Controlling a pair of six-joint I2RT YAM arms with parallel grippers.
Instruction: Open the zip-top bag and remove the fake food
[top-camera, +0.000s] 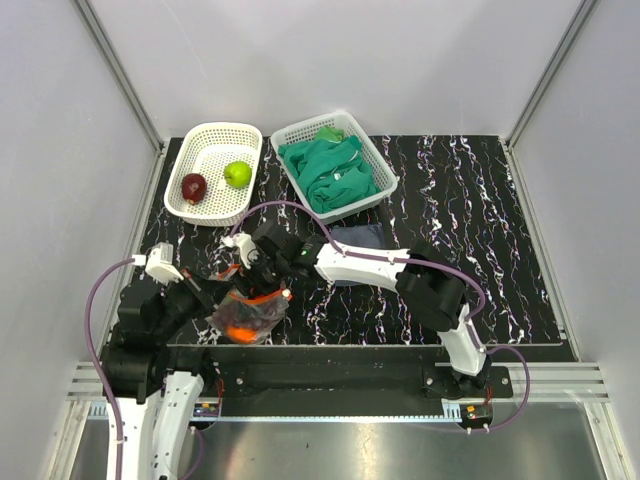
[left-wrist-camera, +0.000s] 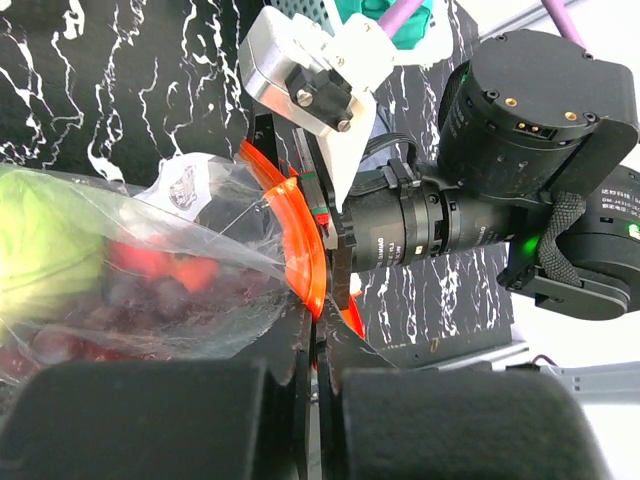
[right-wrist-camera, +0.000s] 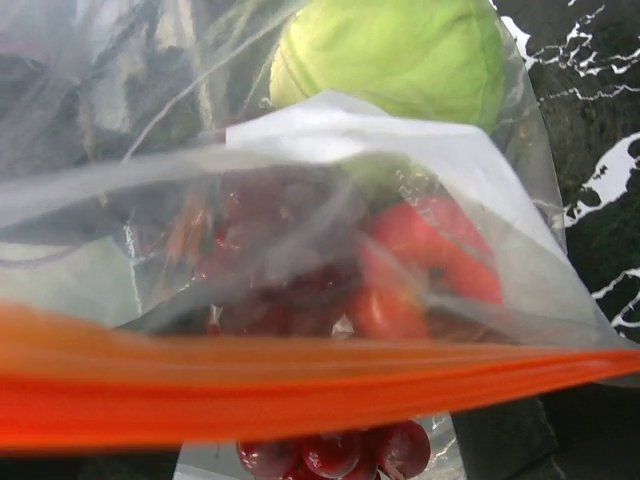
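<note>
The clear zip-top bag (top-camera: 245, 322) lies near the table's front edge with its orange-red zip strip (top-camera: 265, 297) held up. My left gripper (left-wrist-camera: 320, 330) is shut on one side of the strip (left-wrist-camera: 305, 250). My right gripper (top-camera: 262, 278) comes in from the right and is about to close on the strip just above it, as the left wrist view (left-wrist-camera: 322, 212) shows. In the right wrist view the strip (right-wrist-camera: 320, 395) crosses close in front. Behind it in the bag lie a pale green cabbage (right-wrist-camera: 400, 50), a red tomato (right-wrist-camera: 430, 250) and dark grapes (right-wrist-camera: 330, 452).
A white basket (top-camera: 205, 135) at the back left holds a dark red apple (top-camera: 194, 187) and a green apple (top-camera: 238, 174). A second white basket (top-camera: 380, 165) holds green cloths (top-camera: 335, 172). A grey-blue cloth (top-camera: 358, 238) lies under the right arm.
</note>
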